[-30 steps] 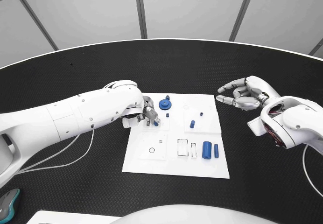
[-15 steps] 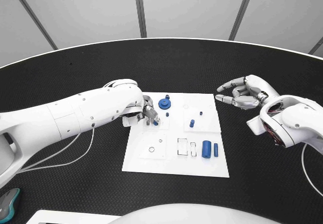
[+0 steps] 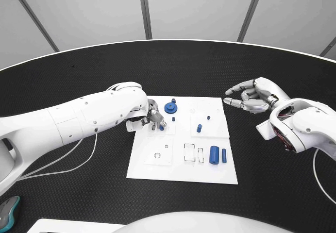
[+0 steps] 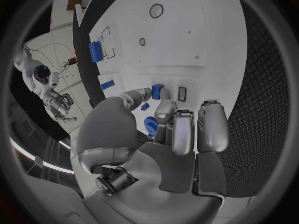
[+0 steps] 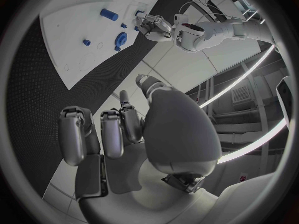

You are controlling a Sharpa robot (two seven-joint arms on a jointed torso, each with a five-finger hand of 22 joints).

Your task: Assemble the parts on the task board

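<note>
The white task board (image 3: 178, 167) lies mid-table. My left hand (image 3: 145, 116) hovers over the board's left edge and pinches a small blue part (image 3: 161, 127) between thumb and a finger; the left wrist view shows that part (image 4: 157, 91) at the fingertips. A blue round gear-like part (image 3: 171, 107) and a tiny blue peg (image 3: 174, 118) sit just beyond the hand. Another blue piece (image 3: 199, 128) stands mid-board, and two blue bars (image 3: 214, 155) lie near the right edge. My right hand (image 3: 252, 97) hangs right of the board, its fingers loosely curved and holding nothing.
Outlined slots (image 3: 190, 151) and a small ring outline (image 3: 157, 155) mark the board's near half. The black table (image 3: 84, 184) spreads round the board. A teal object (image 3: 6, 211) lies at the near left edge.
</note>
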